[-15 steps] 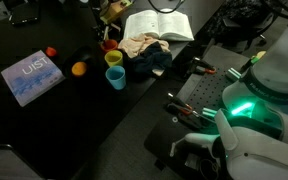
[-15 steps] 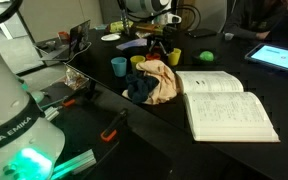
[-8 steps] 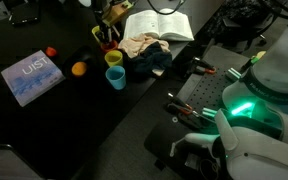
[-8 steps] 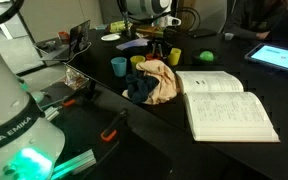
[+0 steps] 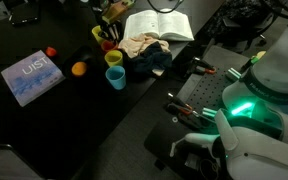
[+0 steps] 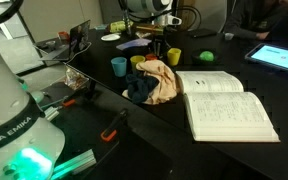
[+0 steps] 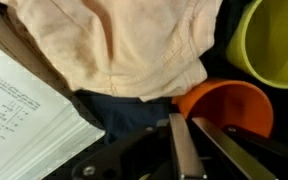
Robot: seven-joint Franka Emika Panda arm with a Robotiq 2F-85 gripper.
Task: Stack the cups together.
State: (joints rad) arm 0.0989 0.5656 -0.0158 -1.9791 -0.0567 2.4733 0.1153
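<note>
In the wrist view, my gripper (image 7: 187, 121) is shut, its two fingers pinching the near wall of an orange cup (image 7: 234, 100). A yellow cup (image 7: 269, 40) stands right beside that one. In an exterior view, the orange cup (image 5: 109, 45) sits between two yellow cups (image 5: 98, 33) (image 5: 114, 58), and a blue cup (image 5: 115, 77) stands nearer the front. In an exterior view, my gripper (image 6: 156, 43) reaches down to the orange cup.
A crumpled peach and dark blue cloth (image 5: 144, 48) lies against the cups, next to an open book (image 5: 159, 25). An orange ball (image 5: 79, 69), a small red ball (image 5: 51, 51) and a blue book (image 5: 32, 77) lie further off. A tablet (image 6: 274, 55) sits behind.
The jaws have gone from open to shut on the orange cup's wall. The arm and the other cups have barely moved.
</note>
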